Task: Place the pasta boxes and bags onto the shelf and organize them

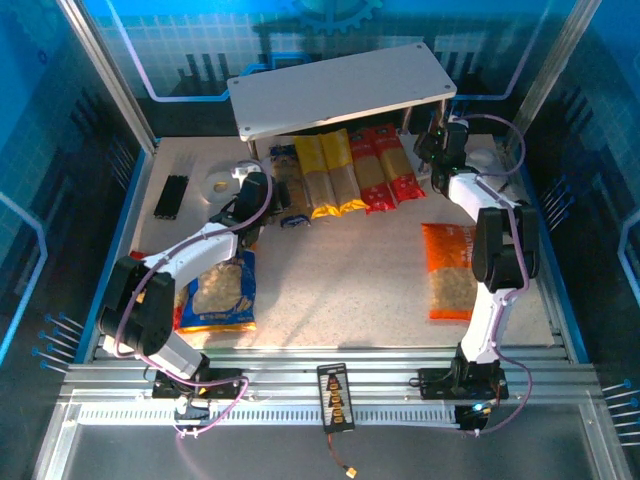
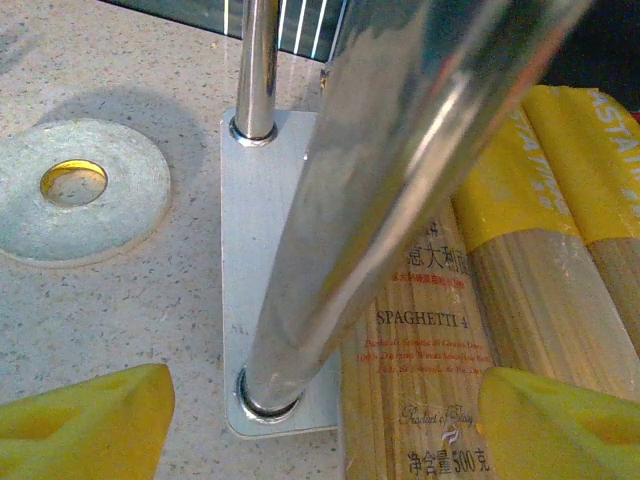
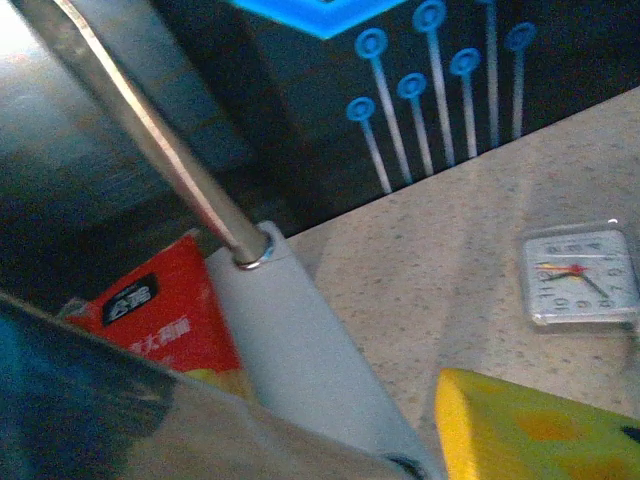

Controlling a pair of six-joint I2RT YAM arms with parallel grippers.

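Observation:
The shelf (image 1: 340, 85) stands at the back of the table. Under its board lie the pasta boxes side by side: a dark blue one (image 1: 290, 185), two yellow ones (image 1: 330, 172) and two red ones (image 1: 385, 167). My left gripper (image 2: 320, 430) is open, with the shelf's front left post (image 2: 300, 300) between its yellow fingers (image 2: 85, 420) and a windowed spaghetti pack (image 2: 420, 350) beside it. My right gripper (image 1: 436, 135) is at the front right post (image 3: 150, 400). One yellow finger (image 3: 530, 430) shows, a little clear of that post. An orange bag (image 1: 450, 270) and a blue bag (image 1: 220, 295) lie on the table.
A black stick bundle (image 1: 172, 197) and a white tape roll (image 1: 215, 185) lie left of the shelf. A small square clock (image 3: 580, 275) sits to the right of it. Blue-lit walls and metal frame posts close the table in.

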